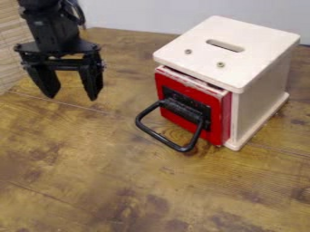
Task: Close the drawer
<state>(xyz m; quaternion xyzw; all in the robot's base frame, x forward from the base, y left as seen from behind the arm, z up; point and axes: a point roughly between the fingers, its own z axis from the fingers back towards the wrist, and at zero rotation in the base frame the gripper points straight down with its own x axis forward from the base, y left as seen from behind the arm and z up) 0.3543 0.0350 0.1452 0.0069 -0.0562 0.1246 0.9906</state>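
Note:
The drawer [191, 107] is a red front with a dark slotted centre, set in a cream-white cube box [248, 68] at the right of the table. Its large black loop handle [168, 130] hangs down onto the wood. The red front stands slightly proud of the box face. My black gripper [68, 89] hovers at the upper left, well apart from the drawer, fingers spread open and pointing down with nothing between them.
A worn wooden table [109, 181] stretches across the front and left. A woven mat or panel [10, 45] lies at the far left edge behind the gripper. The box top has a slot [224, 44].

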